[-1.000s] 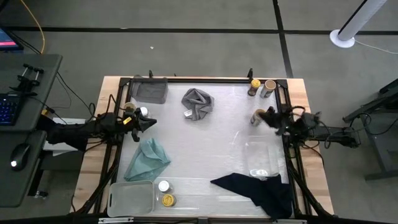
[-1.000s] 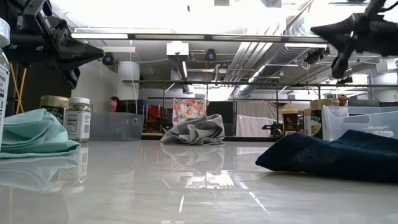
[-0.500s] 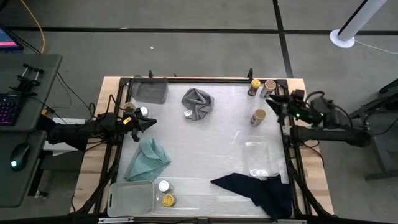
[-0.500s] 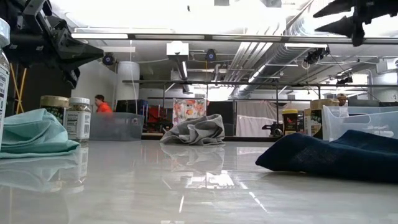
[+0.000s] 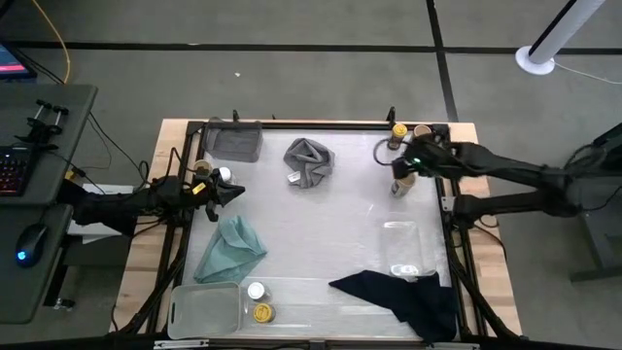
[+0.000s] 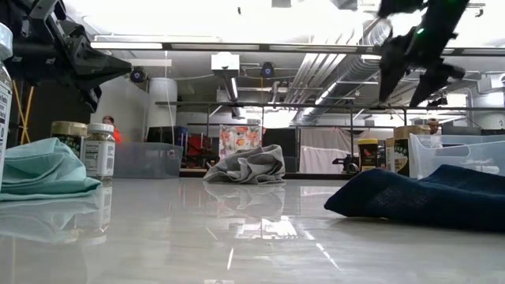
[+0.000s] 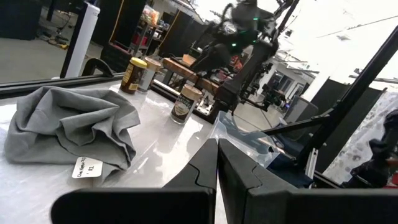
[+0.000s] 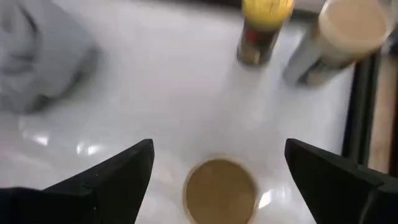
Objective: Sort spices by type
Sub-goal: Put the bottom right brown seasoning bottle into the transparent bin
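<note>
A tan-topped jar [image 8: 220,190] stands upright on the table [image 5: 321,228] near its far right corner. The right gripper [image 8: 214,171] hangs directly above the jar with its fingers [image 8: 118,180] spread wide to either side, holding nothing. Just beyond this jar, at the table's edge, stand a yellow-capped jar [image 8: 264,28] and a second tan jar [image 8: 339,37], side by side. Left of the first jar lies a grey cloth [image 5: 309,161]; nearer the front from it are a clear tray [image 5: 403,248] and a navy cloth [image 5: 403,297]. Well apart, at the left edge, two more jars [image 6: 85,150] stand beside a teal cloth [image 5: 231,248]. The left gripper [image 7: 217,163] waits above them, fingers pressed together and empty.
</note>
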`<state>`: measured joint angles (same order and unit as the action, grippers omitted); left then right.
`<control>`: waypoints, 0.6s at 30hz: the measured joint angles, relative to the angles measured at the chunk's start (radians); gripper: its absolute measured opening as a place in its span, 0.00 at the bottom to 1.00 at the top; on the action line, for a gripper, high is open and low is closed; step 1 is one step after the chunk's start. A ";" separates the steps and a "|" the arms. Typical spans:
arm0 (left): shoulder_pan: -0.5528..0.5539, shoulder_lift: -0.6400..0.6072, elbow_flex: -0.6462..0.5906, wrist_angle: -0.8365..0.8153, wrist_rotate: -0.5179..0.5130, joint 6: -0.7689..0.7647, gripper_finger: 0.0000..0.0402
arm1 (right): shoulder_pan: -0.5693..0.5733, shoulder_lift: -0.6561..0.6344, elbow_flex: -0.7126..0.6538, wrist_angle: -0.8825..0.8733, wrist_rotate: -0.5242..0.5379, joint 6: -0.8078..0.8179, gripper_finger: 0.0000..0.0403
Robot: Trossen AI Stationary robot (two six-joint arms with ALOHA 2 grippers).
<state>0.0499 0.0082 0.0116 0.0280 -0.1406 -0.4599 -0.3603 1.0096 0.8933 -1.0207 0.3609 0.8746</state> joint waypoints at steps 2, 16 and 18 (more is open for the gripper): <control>0.000 0.000 0.000 0.000 0.000 0.000 0.00 | -0.036 0.076 0.014 0.001 -0.082 0.000 0.89; 0.000 0.000 0.000 0.000 0.000 0.000 0.00 | -0.091 0.326 0.082 -0.130 -0.237 -0.019 0.89; 0.000 0.000 0.000 0.000 0.000 0.000 0.00 | -0.087 0.324 0.086 -0.141 -0.274 -0.020 0.89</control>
<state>0.0499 0.0082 0.0117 0.0280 -0.1406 -0.4602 -0.4469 1.3334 0.9791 -1.1615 0.0869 0.8548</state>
